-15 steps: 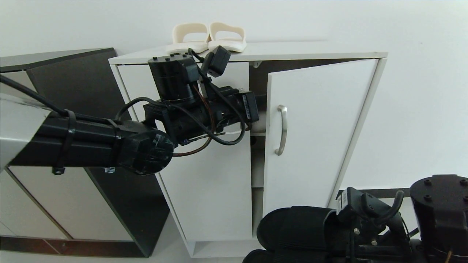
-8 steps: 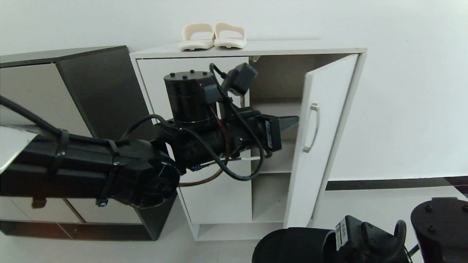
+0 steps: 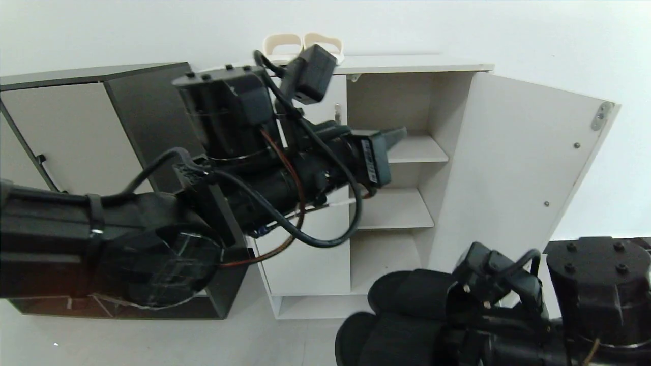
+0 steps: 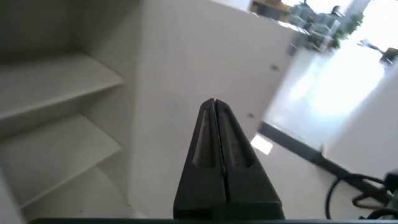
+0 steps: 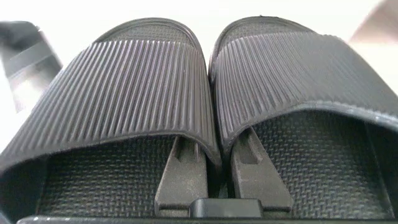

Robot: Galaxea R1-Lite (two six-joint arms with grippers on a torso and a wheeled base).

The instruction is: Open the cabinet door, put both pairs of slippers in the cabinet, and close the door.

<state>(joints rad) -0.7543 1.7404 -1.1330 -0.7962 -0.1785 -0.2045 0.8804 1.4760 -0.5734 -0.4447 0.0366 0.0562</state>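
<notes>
The left pincer [image 3: 398, 135] is pressed shut and empty, with the cabinet shelves [image 3: 413, 150] just ahead and the door [image 3: 513, 168] wide open to its right. The right pincer [image 5: 217, 165] clamps the black slippers [image 3: 402, 305].

White cabinet [image 3: 412, 66] is standing with its door [image 3: 513, 168] wide open; cream slippers [image 3: 303, 42] are lying on top; black slippers [image 3: 407, 305] are hanging side by side, gripped by the right hand [image 5: 214, 177].

Indoor room, prob. home-style entry set-up: white shelved cabinet [image 3: 407, 64] w/ cream slippers [image 3: 283, 36] on top, dark cabinet [image 3: 142, 101] just beside, plain white wall [image 3: 508, 30] behind, pale floor [image 3: 152, 340].
</notes>
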